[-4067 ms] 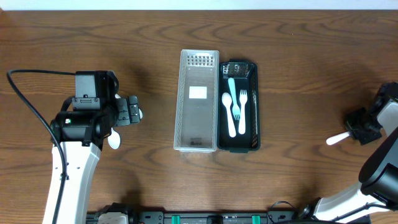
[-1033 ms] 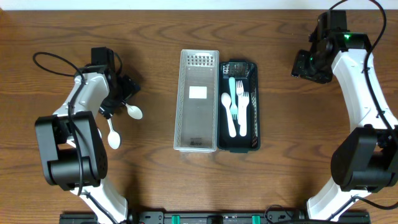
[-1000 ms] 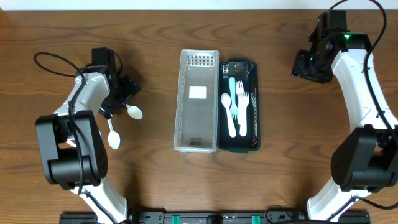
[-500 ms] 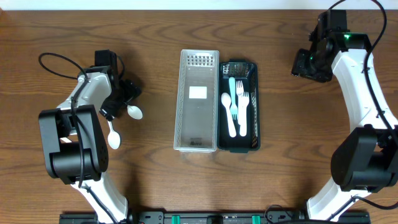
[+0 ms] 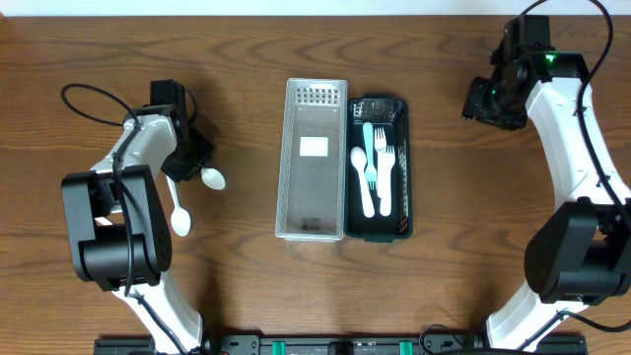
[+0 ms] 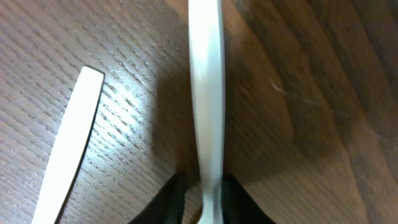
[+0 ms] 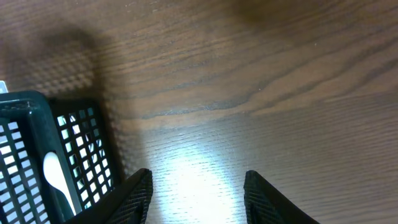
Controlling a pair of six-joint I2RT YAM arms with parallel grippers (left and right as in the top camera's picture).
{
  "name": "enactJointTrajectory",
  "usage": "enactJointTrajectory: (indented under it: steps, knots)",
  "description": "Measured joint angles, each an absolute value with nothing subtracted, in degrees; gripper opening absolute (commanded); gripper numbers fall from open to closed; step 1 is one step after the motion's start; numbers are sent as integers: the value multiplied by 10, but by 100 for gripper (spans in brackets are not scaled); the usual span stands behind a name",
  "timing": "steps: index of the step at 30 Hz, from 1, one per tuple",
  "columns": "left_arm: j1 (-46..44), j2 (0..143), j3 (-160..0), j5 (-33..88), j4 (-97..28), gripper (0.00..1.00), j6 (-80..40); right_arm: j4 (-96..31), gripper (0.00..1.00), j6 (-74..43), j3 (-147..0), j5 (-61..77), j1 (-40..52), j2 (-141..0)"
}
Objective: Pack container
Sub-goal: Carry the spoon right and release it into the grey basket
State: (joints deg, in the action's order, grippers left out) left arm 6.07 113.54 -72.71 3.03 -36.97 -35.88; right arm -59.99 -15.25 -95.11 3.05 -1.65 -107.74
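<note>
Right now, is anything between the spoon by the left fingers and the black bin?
Yes: the clear tray lies between the spoon and the black bin, against the bin's left wall. The spoon would likely need lifting over it.

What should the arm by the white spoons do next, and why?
Probably pinch tight and lift: the left gripper straddles the handle of the white plastic spoon, which lies flat on the wooden table, outside the black mesh basket.

Our left gripper (image 6: 204, 199) down at the tabletop, jaws pinched on white spoon (image 6: 206, 87) handle, our right gripper (image 7: 198, 198) jaws half open
</note>
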Motion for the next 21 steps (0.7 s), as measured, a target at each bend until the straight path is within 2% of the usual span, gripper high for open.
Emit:
enactJointTrajectory:
  steps: [2, 14, 21]
  knots:
    - [61, 1135, -727, 30, -370, 6, -360, -599, 50, -152, -951, 30, -17, -1077]
    - [58, 1126, -728, 33, -396, 6, -347, -594, 51, -152, -951, 30, -17, -1077]
    - [-20, 1021, -809, 32, -505, 6, -228, -587, 51, -152, -951, 30, -17, -1077]
